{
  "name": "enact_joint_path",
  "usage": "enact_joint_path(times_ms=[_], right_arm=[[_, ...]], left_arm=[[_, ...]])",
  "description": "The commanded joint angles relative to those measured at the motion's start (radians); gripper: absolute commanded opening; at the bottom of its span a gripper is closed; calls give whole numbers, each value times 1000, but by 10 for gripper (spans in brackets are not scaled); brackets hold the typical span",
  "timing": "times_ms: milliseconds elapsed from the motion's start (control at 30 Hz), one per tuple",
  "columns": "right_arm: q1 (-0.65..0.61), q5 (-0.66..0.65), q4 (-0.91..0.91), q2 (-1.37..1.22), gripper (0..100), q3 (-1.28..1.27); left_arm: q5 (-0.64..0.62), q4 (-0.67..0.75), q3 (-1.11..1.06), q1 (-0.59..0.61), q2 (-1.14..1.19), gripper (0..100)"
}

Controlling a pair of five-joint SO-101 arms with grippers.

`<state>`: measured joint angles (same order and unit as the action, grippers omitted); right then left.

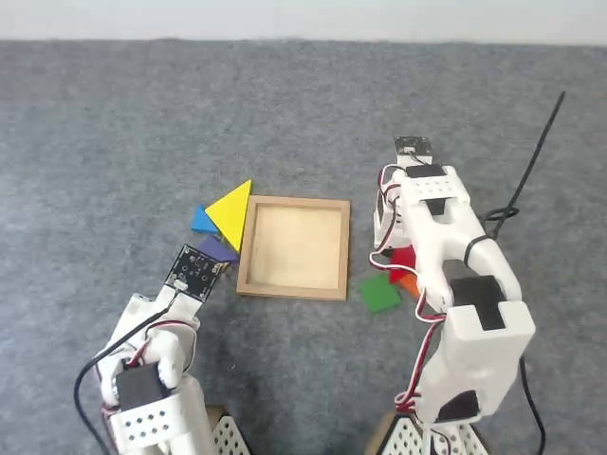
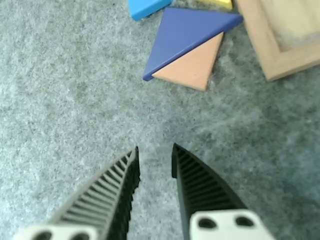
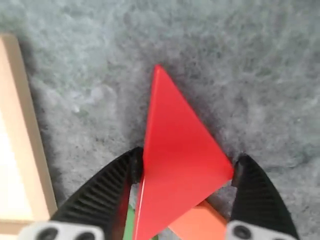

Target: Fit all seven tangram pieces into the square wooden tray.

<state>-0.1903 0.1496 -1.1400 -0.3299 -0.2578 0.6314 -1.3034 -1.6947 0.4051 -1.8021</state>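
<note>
The square wooden tray (image 1: 248, 248) lies mid-table with nothing in it. Left of it lie a yellow triangle (image 1: 232, 210), a blue piece (image 1: 201, 220), a purple triangle (image 2: 187, 30) and a pale peach triangle. My left gripper (image 2: 155, 160) hovers over bare carpet just short of the purple triangle, its fingers slightly open and holding nothing. Right of the tray, my right gripper (image 3: 187, 162) is shut on a red triangle (image 3: 175, 145), one finger on each side. The red triangle sits above an orange piece (image 3: 200, 222) and a green piece (image 1: 379, 292).
Grey carpet covers the whole table. The tray's rim (image 3: 22, 125) runs close beside the right gripper. A black cable (image 1: 531, 171) trails off at the far right. Open carpet lies behind the tray and at the far left.
</note>
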Motion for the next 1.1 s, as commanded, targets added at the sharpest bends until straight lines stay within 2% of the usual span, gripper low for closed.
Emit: enact_joint_path(times_ms=[0, 400, 700, 1067], right_arm=[[2, 11, -19, -2, 224, 26], [-2, 9, -21, 13, 223, 26], [-4, 9, -81, 168, 223, 20], [-1, 3, -93, 188, 227, 18]], left_arm=[[8, -9, 16, 6, -20, 111], [8, -9, 16, 6, -20, 113], [8, -9, 16, 6, -20, 112], [8, -9, 16, 6, -20, 114]])
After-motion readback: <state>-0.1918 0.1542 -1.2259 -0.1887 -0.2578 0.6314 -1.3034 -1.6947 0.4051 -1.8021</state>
